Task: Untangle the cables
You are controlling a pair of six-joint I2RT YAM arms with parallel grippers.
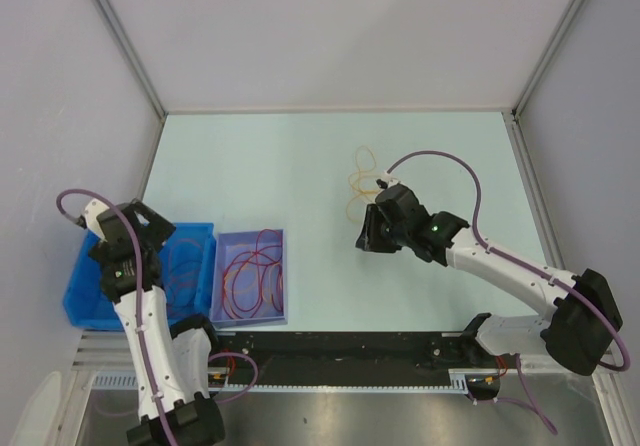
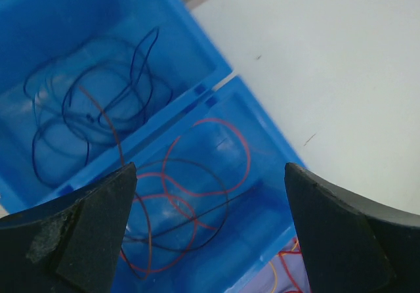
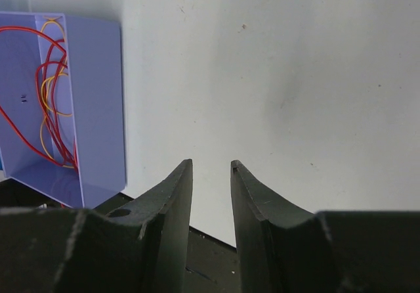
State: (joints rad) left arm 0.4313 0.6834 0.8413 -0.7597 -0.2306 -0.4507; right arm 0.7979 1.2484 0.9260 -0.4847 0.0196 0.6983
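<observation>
Your left hand (image 2: 210, 175), jaws wide apart and empty, hangs over a blue bin (image 2: 197, 37) of dark and red cables (image 2: 197, 194). Your right hand (image 3: 211, 165), jaws slightly apart, grips nothing. Orange cables (image 1: 358, 179) lie on the table (image 1: 250, 166) at its 12 o'clock.

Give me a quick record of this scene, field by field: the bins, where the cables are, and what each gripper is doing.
left gripper: open, empty, above the blue bin
right gripper: jaws slightly apart, nothing between them, over the table
blue bin: two compartments; dark loops in one, red and dark loops in the other
lavender bin: red and yellow cables inside
loose cables: yellow-orange loops on the table, beyond the right gripper
</observation>
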